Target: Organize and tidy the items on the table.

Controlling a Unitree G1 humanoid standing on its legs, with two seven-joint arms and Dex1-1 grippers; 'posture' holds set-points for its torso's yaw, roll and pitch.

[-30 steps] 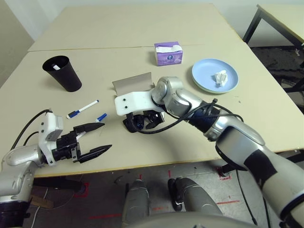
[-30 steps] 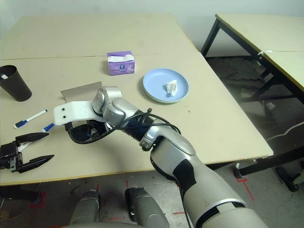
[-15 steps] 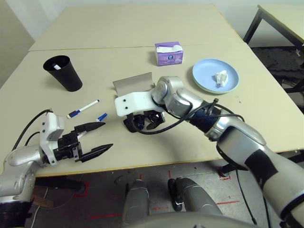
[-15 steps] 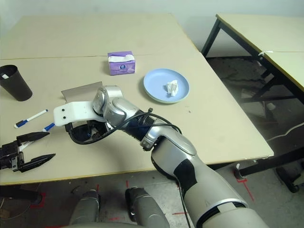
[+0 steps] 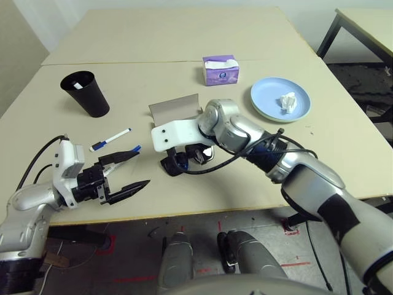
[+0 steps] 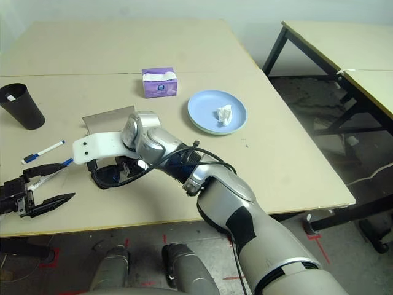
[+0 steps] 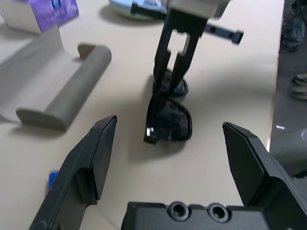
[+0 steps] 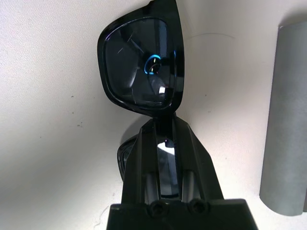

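Right now the right end effector (image 7: 176, 57) points down, fingers pinched on the bridge of the black sunglasses (image 8: 139, 72) lying on the counter (image 5: 202, 37), grey glasses case (image 7: 67, 91) just beside.

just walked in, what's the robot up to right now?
Tidying the table. The right end effector is shut on the black sunglasses, which rest on the table beside the open grey glasses case. The left end effector hovers open near a blue-capped marker. A black cup stands apart; a crumpled tissue lies on the light-blue plate.
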